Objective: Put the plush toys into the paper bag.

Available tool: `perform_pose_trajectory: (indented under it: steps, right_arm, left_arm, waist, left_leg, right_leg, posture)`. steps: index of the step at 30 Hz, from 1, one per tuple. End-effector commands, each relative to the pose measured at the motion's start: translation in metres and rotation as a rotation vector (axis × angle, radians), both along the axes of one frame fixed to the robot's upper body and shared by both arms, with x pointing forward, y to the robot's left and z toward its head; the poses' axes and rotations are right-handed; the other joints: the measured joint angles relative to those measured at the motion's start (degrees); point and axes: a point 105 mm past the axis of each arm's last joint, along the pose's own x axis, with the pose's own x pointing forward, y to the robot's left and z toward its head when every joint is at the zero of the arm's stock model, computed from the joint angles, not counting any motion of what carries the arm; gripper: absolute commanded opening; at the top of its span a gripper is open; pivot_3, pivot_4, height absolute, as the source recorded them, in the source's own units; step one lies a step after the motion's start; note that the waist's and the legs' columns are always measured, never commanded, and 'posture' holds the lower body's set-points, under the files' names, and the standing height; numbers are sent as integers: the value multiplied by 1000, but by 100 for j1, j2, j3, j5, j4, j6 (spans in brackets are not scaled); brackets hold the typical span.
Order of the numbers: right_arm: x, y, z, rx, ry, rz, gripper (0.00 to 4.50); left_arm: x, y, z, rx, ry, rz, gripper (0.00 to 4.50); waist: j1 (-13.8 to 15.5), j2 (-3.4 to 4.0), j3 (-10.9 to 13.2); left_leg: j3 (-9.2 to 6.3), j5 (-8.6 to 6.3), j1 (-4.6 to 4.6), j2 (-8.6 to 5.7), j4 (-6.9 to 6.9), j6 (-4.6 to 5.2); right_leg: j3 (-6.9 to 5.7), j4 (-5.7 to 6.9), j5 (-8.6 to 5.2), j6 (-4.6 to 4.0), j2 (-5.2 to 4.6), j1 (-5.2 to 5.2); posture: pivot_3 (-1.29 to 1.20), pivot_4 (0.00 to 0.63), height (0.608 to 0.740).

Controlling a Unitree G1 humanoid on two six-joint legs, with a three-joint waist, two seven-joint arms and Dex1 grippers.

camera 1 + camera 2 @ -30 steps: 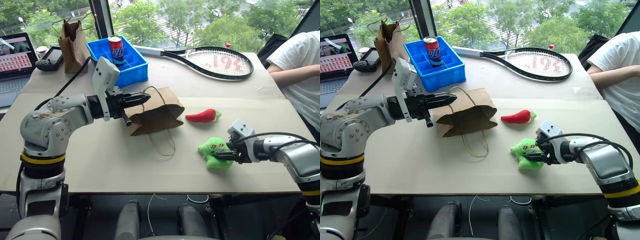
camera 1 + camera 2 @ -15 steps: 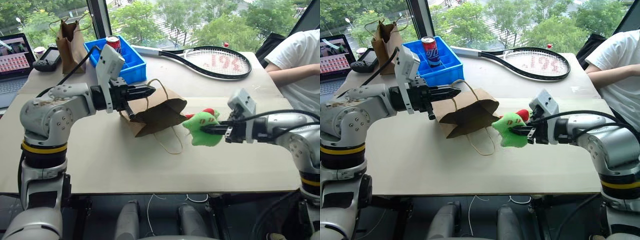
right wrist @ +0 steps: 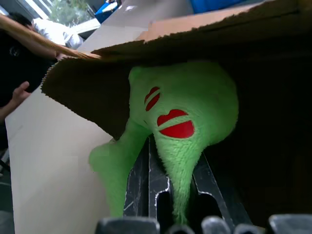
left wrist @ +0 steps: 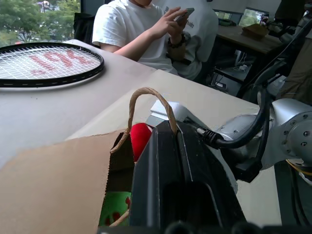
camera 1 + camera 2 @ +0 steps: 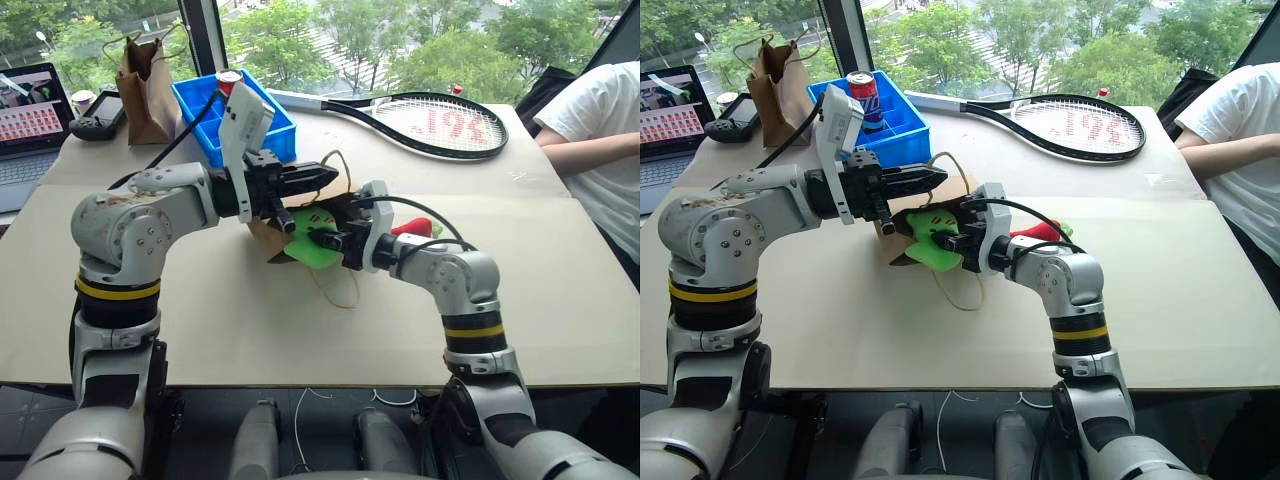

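Creature (image 5: 931, 238) clenched in right hand (image 5: 952, 240) at bag (image 5: 325, 205) mouth; left hand (image 5: 322, 178) pinches bag handle (image 4: 148, 100).

The scene is lit by soft daylight entering through the large windows (image 5: 400, 40) behind the pale beige table (image 5: 560, 300). Only faint, diffuse shadows are cast on the tabletop. The sunlit trees outside are rendered bright and slightly washed out. In the right wrist view, the interior of the wide brown kraft paper bag (image 3: 273, 34) is left in deep shadow, and the nearest black claw fingers (image 3: 146, 180) are blurred. The background of the left wrist view is softly defocused.
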Motion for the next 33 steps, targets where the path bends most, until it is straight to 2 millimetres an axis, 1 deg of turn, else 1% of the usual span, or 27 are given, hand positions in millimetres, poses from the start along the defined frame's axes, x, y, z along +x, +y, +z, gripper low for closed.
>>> perform_pose_trajectory:
  steps: [1, 4, 6, 8, 12, 15, 16, 17, 19, 21, 22, 23, 26, 27, 30, 33]
  right_arm:
    - [22, -6, 18, 144, -35, -132, 28]
    - [27, -1, 16, 211, -33, -164, 28]
    - [27, 1, 12, 172, -67, -161, 28]
    - [29, 0, 12, 184, -84, -185, 28]
    - [22, 17, 2, 150, -63, -123, 28]
    - [19, 19, -3, 151, -55, -113, 28]
    - [17, 19, -5, 119, -64, -101, 869]
    - [16, 18, -7, 92, -77, -98, 1115]
    - [15, 11, -8, 22, -129, -106, 1804]
    - [12, 4, -5, -18, -170, -109, 2555]
    - [10, 1, -4, -35, -185, -110, 2854]
    - [8, -2, -2, -62, -203, -111, 3243]
    - [-4, -10, 3, -98, -230, -92, 4214]
    - [-10, -13, 7, -98, -233, -79, 4454]
    - [-28, -27, 20, -110, -239, -44, 4454]
    - [-42, -49, 26, -162, -230, -9, 4454]
  left_arm:
    - [-12, -6, 14, -33, -43, -37, 0]
    - [-13, -5, 13, -34, -37, -31, 0]
    - [-12, -3, 14, -29, -37, -20, 0]
    - [-12, 1, 14, -23, -40, -10, 0]
    - [-10, 3, 12, -19, -36, 3, 0]
    - [-8, 4, 8, 3, -38, 15, 0]
    - [-7, 5, 6, 10, -37, 18, 0]
    - [-6, 6, 5, 14, -35, 22, 0]
    - [-4, 10, 1, 32, -31, 39, 0]
    - [-2, 14, -2, 41, -28, 57, 0]
    - [-1, 15, -3, 44, -27, 62, 0]
    - [0, 16, -5, 51, -27, 69, 0]
    - [2, 18, -9, 60, -25, 78, 0]
    - [3, 18, -10, 63, -24, 81, 0]
    - [4, 17, -14, 66, -22, 85, 0]
    - [4, 18, -14, 63, -22, 90, 0]
  waist:
    - [-9, 0, 0]
    - [-29, 1, 0]
    - [-39, 2, 1]
    - [-52, 3, 1]
    - [-61, 3, 2]
    - [-69, 3, 2]
    - [-73, 3, 2]
    - [-73, 4, 2]
    - [-68, 4, 2]
    - [-62, 5, 2]
    - [-60, 4, 3]
    - [-58, 6, 3]
    - [-60, 6, 3]
    - [-58, 6, 3]
    - [-43, 5, 3]
    - [-23, 5, 3]
  left_leg:
    - [0, 0, 0, 0, 0, 0]
    - [-2, 0, 2, 1, -3, 0]
    - [-2, 0, 3, 1, -5, 0]
    - [-2, 0, 2, 1, -6, 0]
    - [-3, -1, 3, 1, -7, -1]
    - [-3, -1, 3, 2, -7, -1]
    - [-4, -1, 3, 2, -8, -1]
    - [-5, -1, 3, 2, -8, -1]
    - [-4, -1, 2, 1, -8, -2]
    - [-4, -1, 2, 1, -8, -3]
    - [-4, -1, 3, 1, -8, -3]
    - [-4, -3, 1, 1, -8, -5]
    - [-3, -4, 2, 2, -11, -9]
    - [-3, -4, 2, 2, -13, -8]
    - [-3, -3, 2, 2, -14, -7]
    - [-2, -3, 2, 2, -12, -7]
  right_leg:
    - [0, 0, 0, 0, 0, 0]
    - [0, 2, 0, 0, 1, 0]
    - [0, 3, 0, 0, 2, -1]
    - [0, 4, 0, 0, 2, -3]
    - [0, 4, 0, 0, 2, -3]
    - [0, 4, 0, 0, 2, -3]
    - [-1, 4, 0, 0, 2, -3]
    - [-1, 4, 0, 0, 3, -3]
    - [-1, 3, 0, 0, 3, -3]
    - [-1, 3, -1, -1, 2, -3]
    - [-1, 3, -1, -1, 2, -3]
    - [-1, 2, 0, -1, 2, -4]
    - [-1, 1, -1, -1, 2, -5]
    - [-1, 1, -1, -2, 2, -7]
    - [-1, 0, -1, -2, 2, -7]
    - [-1, 0, -1, -3, 2, -6]
  posture:
    - [0, 150, 731]
    - [0, 150, 731]
    - [0, 150, 731]
    - [0, 150, 731]
    - [0, 150, 731]
    - [0, 150, 731]
    - [0, 150, 731]
    - [0, 150, 731]
    - [0, 150, 731]
    - [0, 150, 731]
    - [0, 150, 731]
    - [0, 150, 731]
    - [0, 150, 731]
    - [0, 150, 731]
    - [0, 150, 731]
    - [0, 150, 731]
